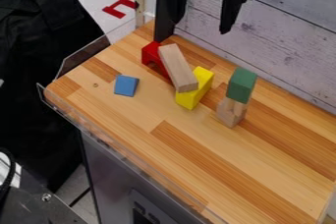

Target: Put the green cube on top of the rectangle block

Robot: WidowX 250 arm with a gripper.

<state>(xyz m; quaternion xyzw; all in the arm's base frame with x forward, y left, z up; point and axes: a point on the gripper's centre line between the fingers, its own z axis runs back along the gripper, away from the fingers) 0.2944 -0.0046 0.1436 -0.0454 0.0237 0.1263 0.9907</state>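
Well, the green cube sits toward the right of the wooden worktop, up on a small plain wooden piece that is narrower in its upper part. Just left of that pair is a yellow block, lying with its long side slanting from near left to far right. The near end of a long rectangular wooden block lies over the yellow block, and its far end reaches back to a red arch-shaped block, so it spans the two. Farther left and a little nearer than the red one, a blue block lies by itself, well apart from the green cube.

The black gripper hangs at the far side, above and beyond the blocks, its two jaws spread wide with nothing between them. It is well apart from the green cube. Behind the worktop, to the far right, stands a pale plank wall. Off to the left is black cloth, and at far left, beyond the worktop, is a red bracket-shaped piece.
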